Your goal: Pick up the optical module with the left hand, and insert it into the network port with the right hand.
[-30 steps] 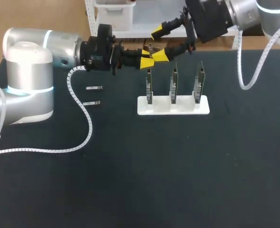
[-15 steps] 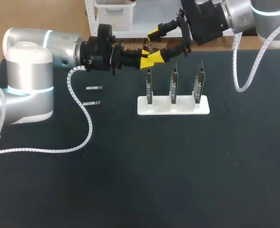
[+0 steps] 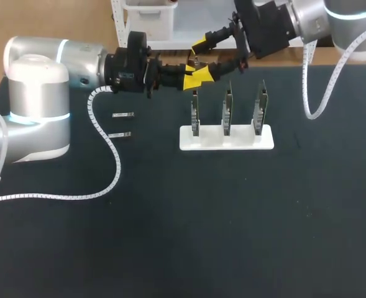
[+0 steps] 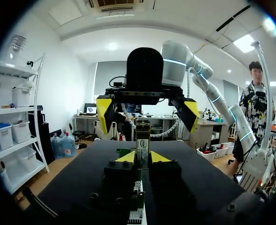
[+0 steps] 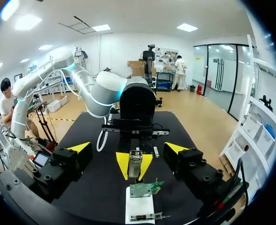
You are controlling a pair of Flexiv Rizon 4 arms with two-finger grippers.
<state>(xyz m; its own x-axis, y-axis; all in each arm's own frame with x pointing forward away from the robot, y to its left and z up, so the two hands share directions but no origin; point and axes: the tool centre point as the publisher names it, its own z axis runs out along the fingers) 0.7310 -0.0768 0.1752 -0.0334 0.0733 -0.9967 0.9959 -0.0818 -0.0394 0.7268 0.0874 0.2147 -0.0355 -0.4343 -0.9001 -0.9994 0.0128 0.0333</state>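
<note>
Our left end effector (image 3: pixel 191 76) pinches the optical module (image 4: pixel 142 143); our right end effector (image 3: pixel 205 59) hangs spread on either side.

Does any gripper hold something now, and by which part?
The left gripper is shut on the optical module, gripping its near end; the far end sticks out free. The right gripper is open and holds nothing.
</note>
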